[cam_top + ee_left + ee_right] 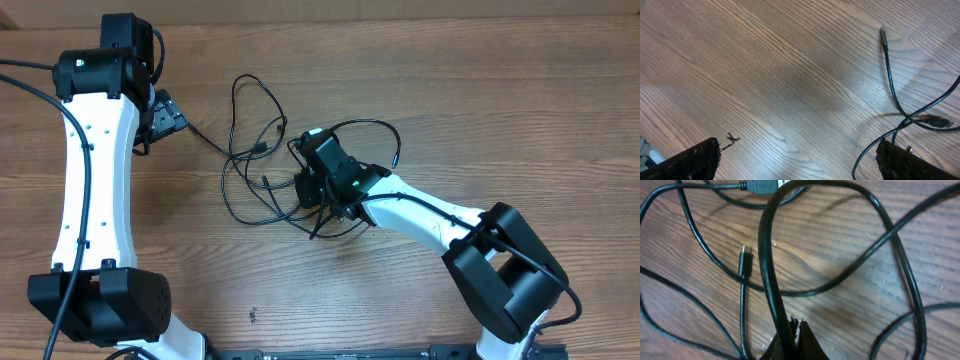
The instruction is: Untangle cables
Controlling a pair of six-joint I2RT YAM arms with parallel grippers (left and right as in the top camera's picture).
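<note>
The cables (262, 165) are thin black cords lying in loose, crossing loops in the middle of the wooden table. My right gripper (308, 190) sits at the tangle's right side. In the right wrist view it (796, 327) is shut on one black cord (766, 255), which arches up from the fingers. A small plug (745, 262) and a silvery USB plug (762, 186) lie nearby. My left gripper (170, 115) is open at the tangle's left. Bare wood shows between its fingers (695, 161), and one strand (892, 90) with a plug end runs by the right finger.
The wooden table (480, 90) stretches out around the tangle. The white left arm (95, 180) runs along the left side. The right arm (440, 220) reaches in from the lower right. A second plug (936, 121) lies by the left gripper's right finger.
</note>
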